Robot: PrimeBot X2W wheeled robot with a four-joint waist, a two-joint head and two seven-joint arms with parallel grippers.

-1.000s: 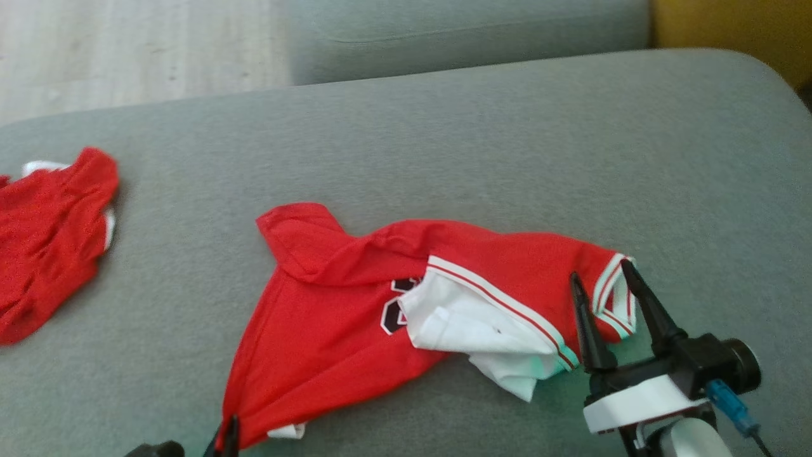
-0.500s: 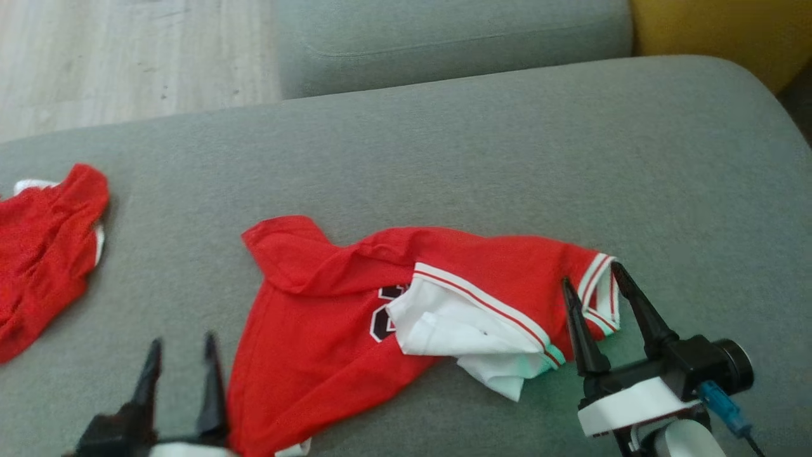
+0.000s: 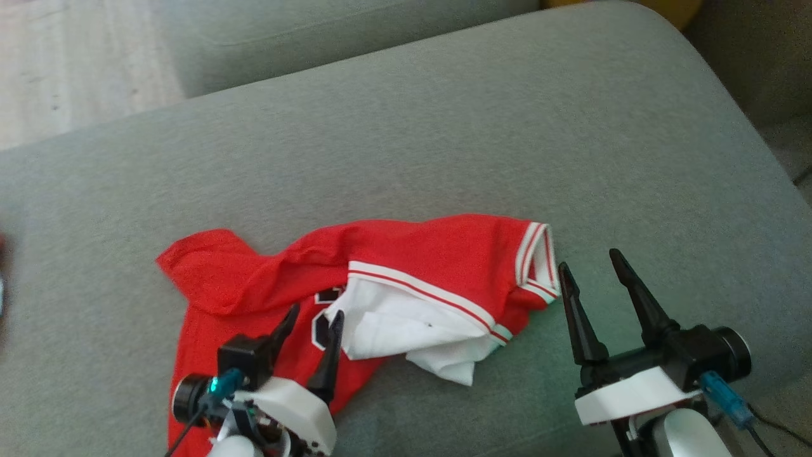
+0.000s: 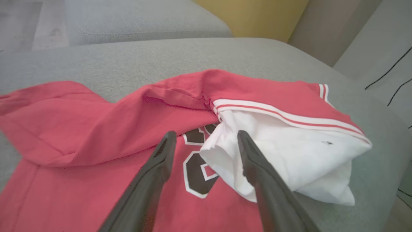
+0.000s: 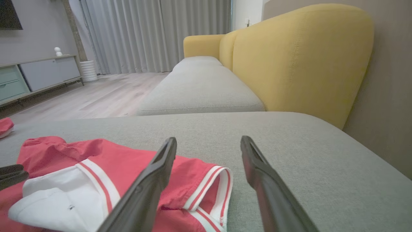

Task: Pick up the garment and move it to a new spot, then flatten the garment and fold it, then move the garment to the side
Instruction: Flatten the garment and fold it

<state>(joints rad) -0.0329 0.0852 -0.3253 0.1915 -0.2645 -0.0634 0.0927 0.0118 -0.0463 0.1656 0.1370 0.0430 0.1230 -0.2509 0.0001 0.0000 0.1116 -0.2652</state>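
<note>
Red garment [image 3: 444, 254] on grey sofa [image 3: 444, 127]; left claw [image 3: 317, 312] spread above it, right claw [image 3: 587, 260] spread beside it; right wrist view adds curtains [image 5: 145, 32].

Support: grey fabric sofa seat [image 3: 444, 146].
On it: red jersey [image 3: 444, 254] with white trim, crumpled, toward 6 o'clock.
Also on it: second red garment [image 5: 4, 126], at the 9 o'clock edge.

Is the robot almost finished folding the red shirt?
Not yet. The shirt lies on the cushion, so the first move looks done. It is bunched, white inside showing. The left claw hangs open over it, the right claw open beside it. Flattening, folding and moving aside are left.
</note>
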